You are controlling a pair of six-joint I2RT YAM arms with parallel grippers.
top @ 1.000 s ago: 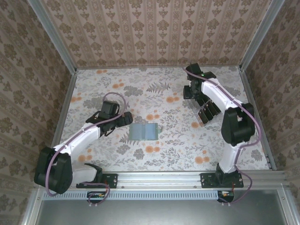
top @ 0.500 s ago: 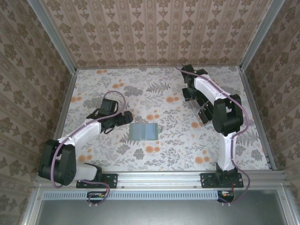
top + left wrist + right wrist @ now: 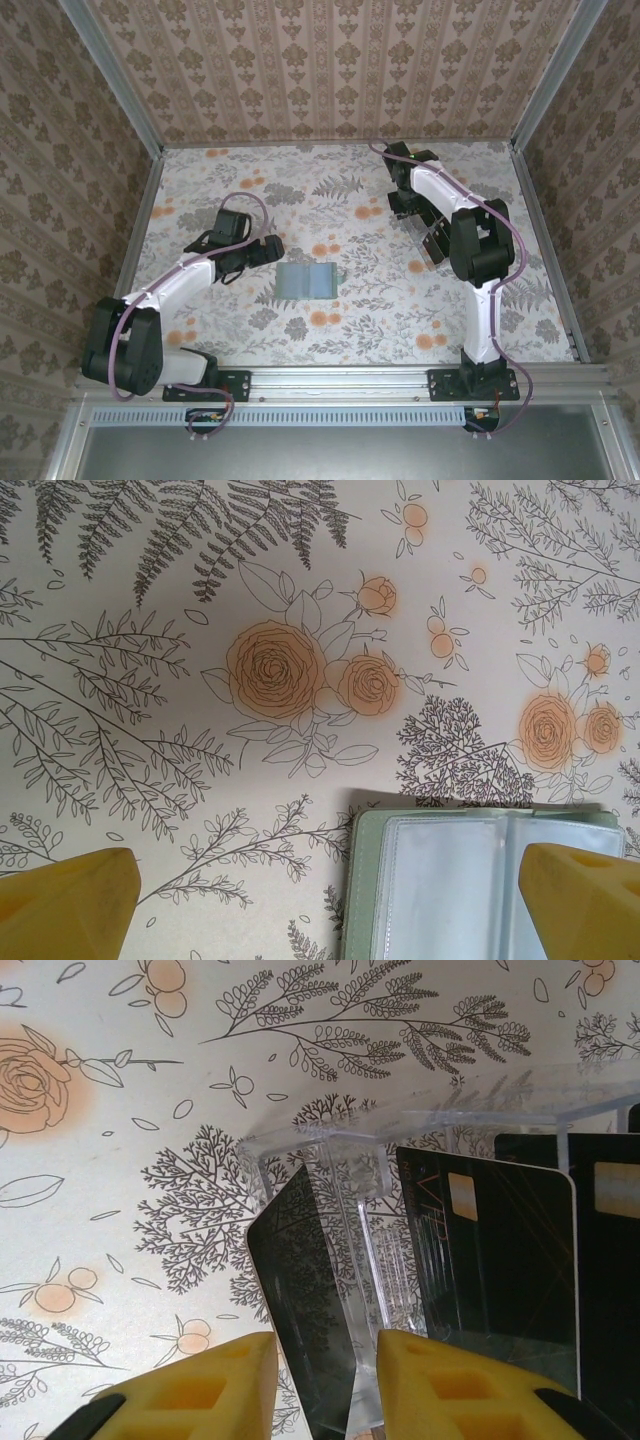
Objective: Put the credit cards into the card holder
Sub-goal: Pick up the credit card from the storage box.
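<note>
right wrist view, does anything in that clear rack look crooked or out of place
Yes: one black card leans at a slant between the fingers of the right claw, at the left end of the clear rack in this view, while the other cards stand straight beside it.

**Free room:** floral-print tabletop (image 3: 330, 215), open across the centre and upper left of the top view, and along the lower centre strip.

**Obstacles:**
- Open grey-green card holder with clear pockets (image 3: 305, 280), lying flat mid-frame.
- White-and-black left arm (image 3: 170, 288), slanting across the lower left.
- White-and-black right arm (image 3: 478, 245), overhanging the clear plastic tiered rack (image 3: 320, 1150) at right.
- Glossy black cards (image 3: 490, 1260), standing close together in the rack's slots.
- Patterned walls (image 3: 330, 70), closing three sides.
</note>
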